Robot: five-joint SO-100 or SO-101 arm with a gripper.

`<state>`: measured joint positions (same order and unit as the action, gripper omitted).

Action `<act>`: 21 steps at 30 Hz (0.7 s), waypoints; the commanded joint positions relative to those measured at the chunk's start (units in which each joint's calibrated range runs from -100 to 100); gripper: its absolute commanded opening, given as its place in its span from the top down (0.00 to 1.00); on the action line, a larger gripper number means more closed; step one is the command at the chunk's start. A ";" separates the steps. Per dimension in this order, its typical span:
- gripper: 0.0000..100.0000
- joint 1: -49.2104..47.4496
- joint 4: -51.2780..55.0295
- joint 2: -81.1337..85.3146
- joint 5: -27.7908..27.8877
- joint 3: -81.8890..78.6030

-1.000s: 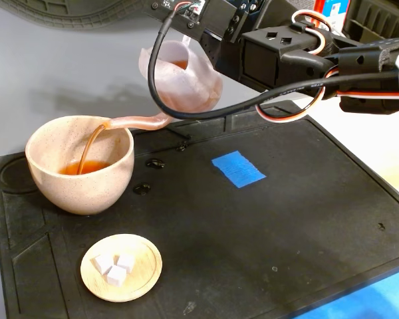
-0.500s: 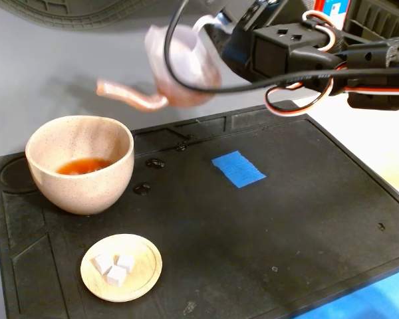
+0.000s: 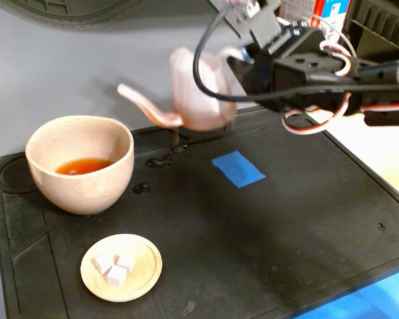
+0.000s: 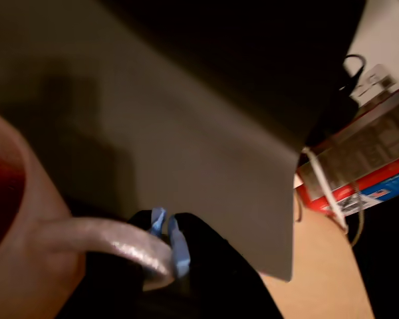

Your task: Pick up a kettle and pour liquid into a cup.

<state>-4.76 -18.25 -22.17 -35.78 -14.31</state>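
Pinkish kettle point(image 3: 198, 93) gripped by hand point(image 4: 166, 242), above mat point(image 3: 266, 219)

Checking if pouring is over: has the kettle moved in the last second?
Yes. The kettle has swung right, away from the cup, toward the blue tape, spout lifted.

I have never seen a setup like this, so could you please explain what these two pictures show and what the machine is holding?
It is a small robot arm with a two-finger gripper. The fixed view looks at the table from outside; the wrist view comes from a camera riding on the arm, so it is close and dim. The gripper is shut on the loop handle of a translucent pink kettle, held in the air with its spout toward a speckled ceramic cup. The cup holds reddish-brown liquid. On the black mat also lie a small wooden saucer with white cubes and a blue tape patch.
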 commanded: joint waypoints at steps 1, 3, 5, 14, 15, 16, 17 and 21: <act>0.99 0.46 -1.08 1.95 -1.98 -1.39; 0.99 1.00 -3.67 1.95 -2.40 -3.20; 0.99 2.06 -8.77 1.87 -2.61 -7.56; 0.99 5.03 -12.66 1.10 -2.19 -14.27; 0.99 5.18 -12.66 1.10 -2.19 -14.45; 0.99 5.48 -12.66 1.01 -2.19 -14.54; 0.99 5.56 -12.66 1.01 -2.19 -15.00; 0.99 5.48 -12.66 1.01 -2.19 -17.63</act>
<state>0.45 -29.54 -22.09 -38.03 -31.94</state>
